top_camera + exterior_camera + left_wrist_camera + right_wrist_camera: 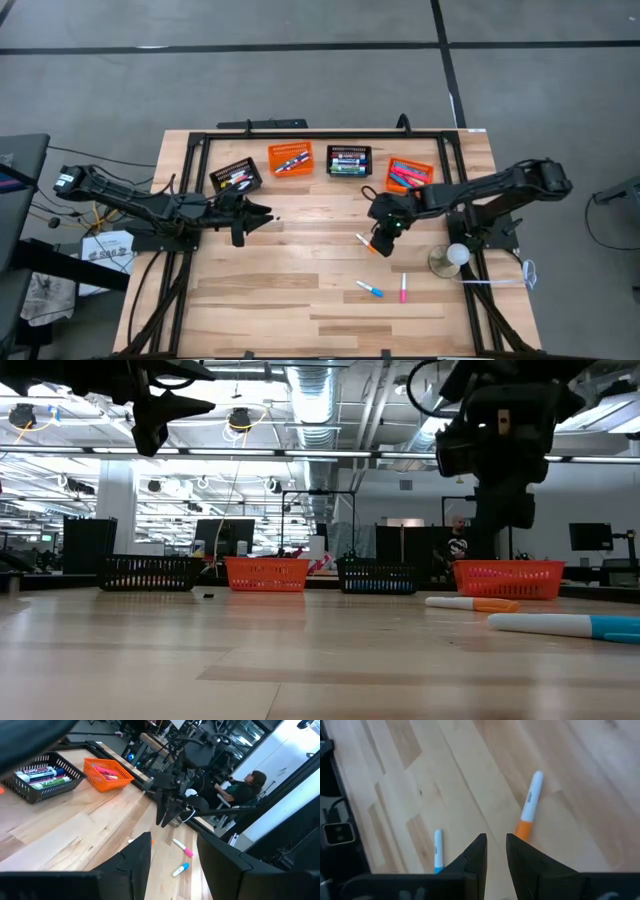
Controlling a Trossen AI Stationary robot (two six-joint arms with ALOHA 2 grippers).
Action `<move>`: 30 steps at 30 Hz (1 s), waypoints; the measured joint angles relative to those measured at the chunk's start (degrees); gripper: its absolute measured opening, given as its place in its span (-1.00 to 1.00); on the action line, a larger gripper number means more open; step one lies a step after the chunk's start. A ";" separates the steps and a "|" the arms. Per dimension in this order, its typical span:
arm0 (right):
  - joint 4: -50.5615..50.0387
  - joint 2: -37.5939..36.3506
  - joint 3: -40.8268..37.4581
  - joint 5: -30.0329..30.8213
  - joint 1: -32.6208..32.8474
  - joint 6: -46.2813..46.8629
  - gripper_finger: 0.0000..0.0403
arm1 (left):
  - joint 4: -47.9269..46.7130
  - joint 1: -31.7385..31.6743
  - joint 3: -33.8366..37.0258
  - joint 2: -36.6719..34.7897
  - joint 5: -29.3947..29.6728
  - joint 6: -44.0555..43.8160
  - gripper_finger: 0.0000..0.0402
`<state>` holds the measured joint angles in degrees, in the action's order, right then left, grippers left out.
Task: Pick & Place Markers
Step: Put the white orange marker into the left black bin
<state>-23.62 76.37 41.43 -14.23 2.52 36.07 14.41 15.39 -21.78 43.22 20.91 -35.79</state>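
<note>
Three markers [381, 278] before four baskets [320, 163]

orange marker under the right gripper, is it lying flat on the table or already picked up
Lying flat. The orange marker rests on the wood ahead of the right gripper, whose narrowly parted fingers hold nothing.

The desk [300, 300] is pale wood in planks, smooth with a soft satin sheen and visible grain. The markers, such as the orange-capped one [530, 805], look like smooth, slightly glossy plastic. The baskets, orange [290, 158] and black [349, 161], are fine mesh. The right gripper [494, 851] has matt black fingers. A dark frame [320, 134] edges the desk.
</note>
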 joint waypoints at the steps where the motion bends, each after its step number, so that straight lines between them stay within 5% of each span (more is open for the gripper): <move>1: 0.01 0.36 0.00 -1.03 -0.31 0.00 -0.69 | 0.01 0.01 0.00 0.00 0.00 0.00 -0.21; 18: 4.61 1.14 0.00 -9.68 -1.75 -0.59 -0.65 | 0.07 -0.02 0.00 0.00 0.00 -0.02 -0.21; 30: 6.67 1.14 -0.02 -9.19 -1.77 -1.44 0.01 | 0.20 0.00 0.00 0.00 0.00 0.70 -0.21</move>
<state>-16.95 77.52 41.41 -23.42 0.75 34.63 14.61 15.39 -21.78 43.22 20.91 -35.09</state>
